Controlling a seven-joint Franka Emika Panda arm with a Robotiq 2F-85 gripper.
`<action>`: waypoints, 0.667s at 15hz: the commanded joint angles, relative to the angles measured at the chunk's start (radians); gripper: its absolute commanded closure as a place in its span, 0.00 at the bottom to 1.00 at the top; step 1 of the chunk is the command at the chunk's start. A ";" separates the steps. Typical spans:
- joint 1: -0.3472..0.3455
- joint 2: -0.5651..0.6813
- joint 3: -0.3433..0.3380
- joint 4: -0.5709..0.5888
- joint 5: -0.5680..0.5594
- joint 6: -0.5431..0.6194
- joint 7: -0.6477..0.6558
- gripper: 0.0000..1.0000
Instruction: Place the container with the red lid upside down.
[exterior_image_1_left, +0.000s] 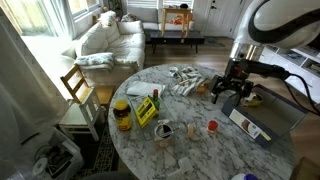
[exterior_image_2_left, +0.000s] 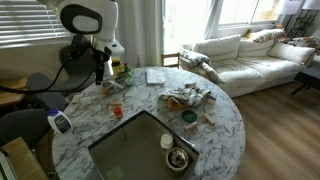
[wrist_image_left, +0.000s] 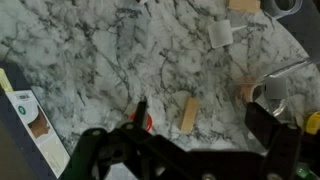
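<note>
- Gripper (wrist_image_left: 180, 140) hovers over the marble table (wrist_image_left: 90, 60), fingers spread wide, holding nothing.
- Below it stands the container with the red lid (wrist_image_left: 147, 122), off-centre toward one finger; centre first, then grip the body.
- A wooden block (wrist_image_left: 189, 113) lies just beside; the table edge is well apart.

I'm looking at a bright living room. Daylight pours through the windows (exterior_image_2_left: 235, 10) behind a white sofa (exterior_image_2_left: 250, 55) on the far side. The floor (exterior_image_2_left: 285, 115) is warm wood. My round marble table (exterior_image_1_left: 200, 155) stands nearer, with a pale wooden chair (exterior_image_1_left: 75, 88) just beside its left edge.
</note>
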 joint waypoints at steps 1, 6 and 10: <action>-0.004 0.039 0.002 0.019 0.033 0.004 0.019 0.00; -0.006 0.115 -0.003 0.067 0.088 0.006 0.029 0.00; -0.007 0.114 -0.003 0.071 0.089 0.006 0.031 0.00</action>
